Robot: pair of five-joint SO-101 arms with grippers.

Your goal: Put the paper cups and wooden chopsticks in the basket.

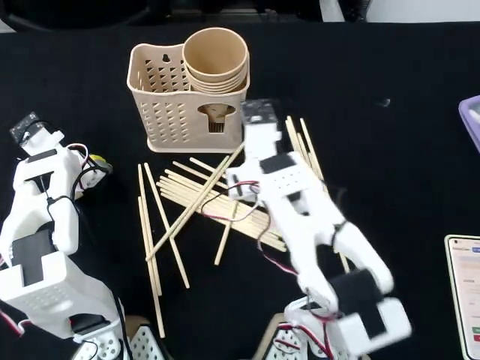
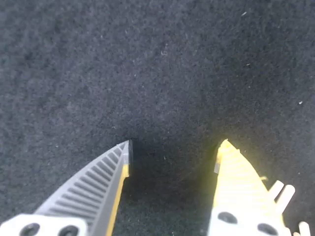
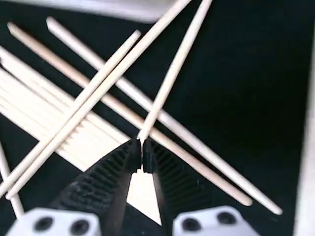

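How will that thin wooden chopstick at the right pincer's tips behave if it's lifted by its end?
Likely stiff and light: the thin pale wooden chopstick is straight and slender. Pinched only at its end by the right pincer, it may pivot or droop. It lies across other wooden chopsticks, so lifting could nudge them.

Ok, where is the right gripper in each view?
High view: right gripper mid-frame, by the basket, at its lower right corner, above the chopstick pile.
Right wrist view: right gripper in the foreground, shut on one chopstick.
Left wrist view: left gripper over black cloth.
Shared landmark: the chopstick pile, high and right wrist views.
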